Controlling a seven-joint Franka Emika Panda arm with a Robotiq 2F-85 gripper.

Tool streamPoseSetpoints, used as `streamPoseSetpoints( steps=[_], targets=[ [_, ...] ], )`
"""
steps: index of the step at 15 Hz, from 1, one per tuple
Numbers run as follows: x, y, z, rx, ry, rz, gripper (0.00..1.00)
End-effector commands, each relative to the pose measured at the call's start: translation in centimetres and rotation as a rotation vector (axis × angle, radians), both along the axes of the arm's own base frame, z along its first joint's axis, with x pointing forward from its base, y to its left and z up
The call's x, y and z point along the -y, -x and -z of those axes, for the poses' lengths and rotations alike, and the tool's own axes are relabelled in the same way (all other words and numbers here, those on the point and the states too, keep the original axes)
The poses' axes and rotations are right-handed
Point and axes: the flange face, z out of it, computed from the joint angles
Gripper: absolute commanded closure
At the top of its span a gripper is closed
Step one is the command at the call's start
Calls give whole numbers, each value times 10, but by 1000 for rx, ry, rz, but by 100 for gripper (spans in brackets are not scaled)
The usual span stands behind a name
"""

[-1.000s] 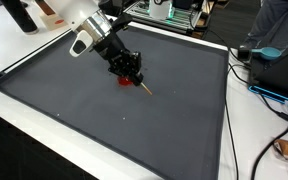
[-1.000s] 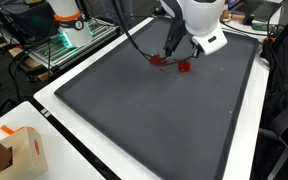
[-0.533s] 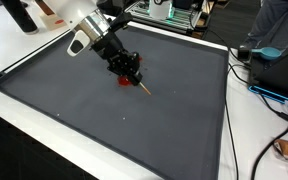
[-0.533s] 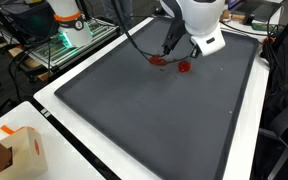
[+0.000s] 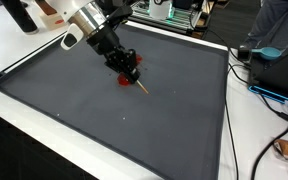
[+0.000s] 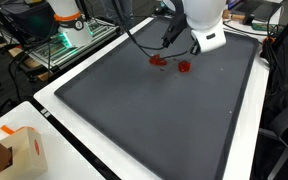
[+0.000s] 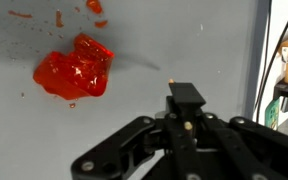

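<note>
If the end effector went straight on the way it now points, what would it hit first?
Most likely the dark mat, just beside the red blob. The end effector points down at bare mat. The thin stick lies close, so depth leaves that contact uncertain.

Bright even overhead light, soft shadows, wrist view slightly blurred, mild glare
</note>
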Motion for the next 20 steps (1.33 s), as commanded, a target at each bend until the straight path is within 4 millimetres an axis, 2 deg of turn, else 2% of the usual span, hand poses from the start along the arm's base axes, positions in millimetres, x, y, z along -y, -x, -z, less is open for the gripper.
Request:
streamPoseSetpoints(
  steps=[1, 13, 20],
  targets=[
    [4, 4, -22, -20, 39, 48, 97],
    [8, 9, -97, 8, 310, 104, 97],
    [2, 16, -116, -11, 469, 93, 97]
  ],
)
